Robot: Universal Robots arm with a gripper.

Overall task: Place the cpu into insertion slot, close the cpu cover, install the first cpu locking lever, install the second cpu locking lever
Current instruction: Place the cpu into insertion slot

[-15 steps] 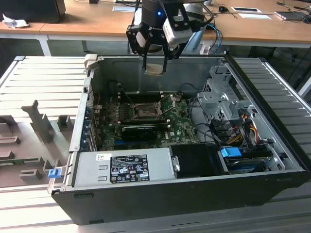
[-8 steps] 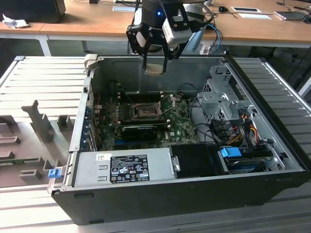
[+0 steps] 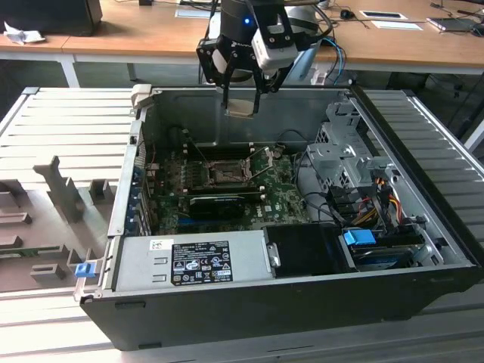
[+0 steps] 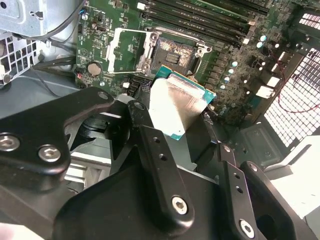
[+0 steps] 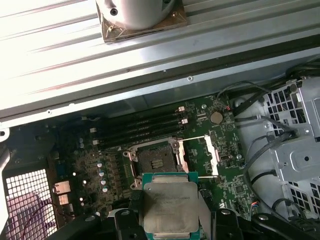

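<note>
The insertion slot [image 5: 152, 162] is lying open: a dark square with a fine contact grid and a silvery rim. The hand [image 3: 242, 107] is clenching the cpu [image 5: 170, 205], a flat chip with a dull metal face, by two opposite edges, well above the slot. I judge that it is needing a level chip and matched corners. The cpu cover [image 5: 216, 156], a thin shiny frame, is standing opened just beside the slot.

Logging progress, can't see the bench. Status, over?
Gripper shut on cpu, over open case. Insertion slot bare, cpu cover open. Path to slot looks clear.
</note>
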